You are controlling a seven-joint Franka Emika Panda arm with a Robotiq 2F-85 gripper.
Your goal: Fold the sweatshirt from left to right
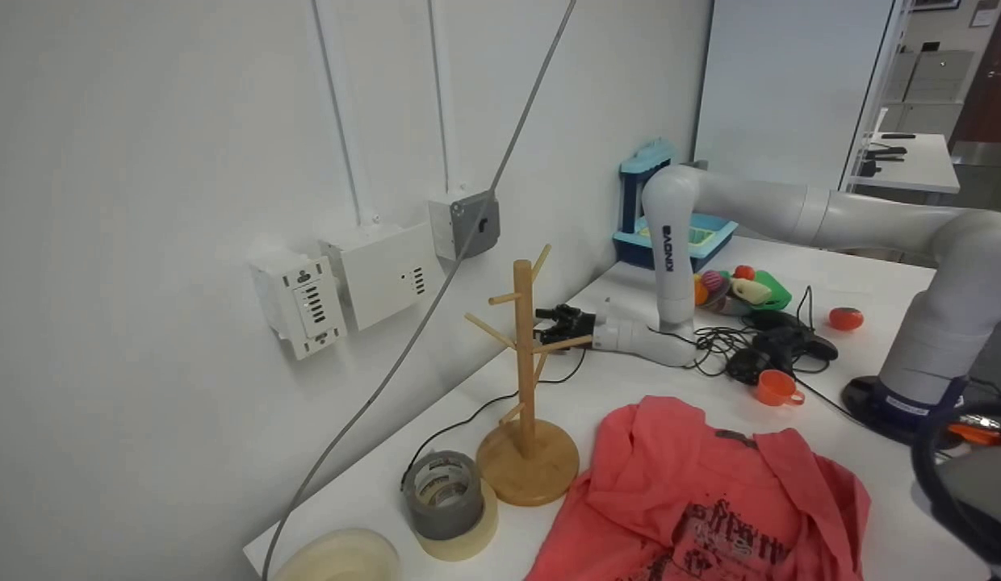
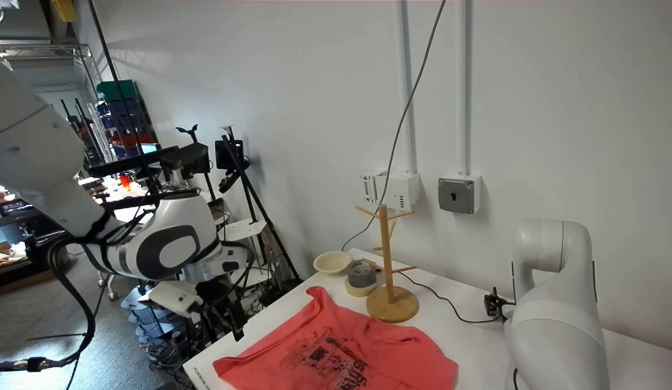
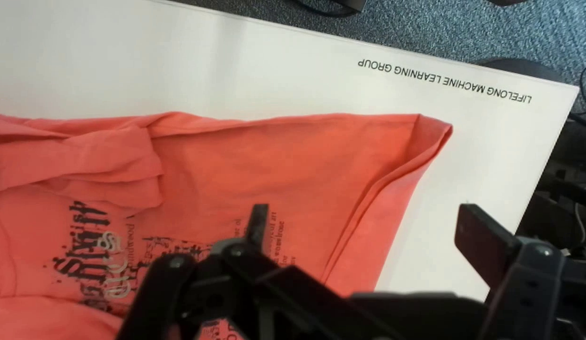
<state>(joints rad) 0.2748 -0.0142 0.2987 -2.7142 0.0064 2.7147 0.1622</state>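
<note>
On the flat white table lies the coral-red, dark-printed cloth sweatshirt, spread presumably for folding, with the black two-fingered gripper parted wide, grasping nothing, near its hem, likely to pinch there.
</note>
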